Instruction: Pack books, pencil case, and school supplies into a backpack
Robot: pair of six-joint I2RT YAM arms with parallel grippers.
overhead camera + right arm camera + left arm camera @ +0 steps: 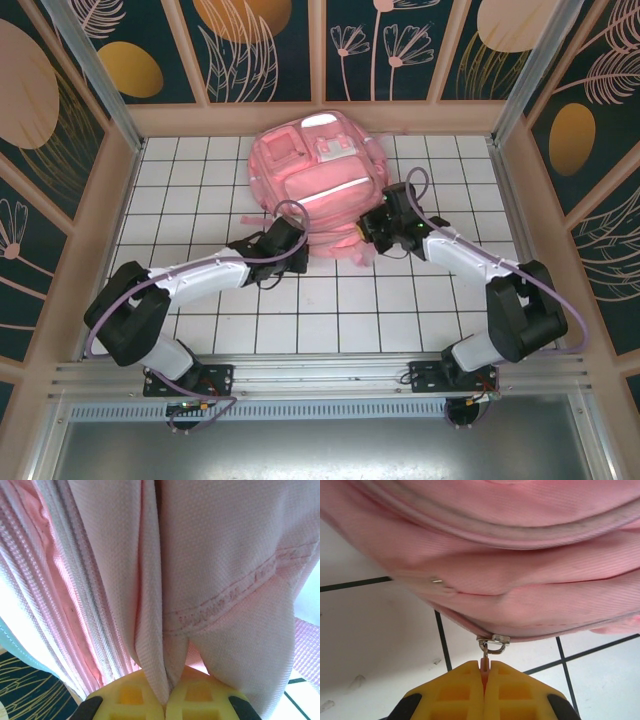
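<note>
Backpack (312,185): lies flat at the far middle of the tiled table (200,310).
Left gripper (485,669): jaws pressed together on the zip pull (493,644) at its near edge.
Right gripper (167,691): pinching a fold of pink fabric.
Risk: a crooked tug may slip the thin pull free; if the fold slides out, the whole thing drags instead of opening.

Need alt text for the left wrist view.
The left gripper is shut on the metal zipper pull at the lower edge of the pink backpack. Its yellow fingers sit bottom centre; the backpack lies on a white tiled table.
</note>
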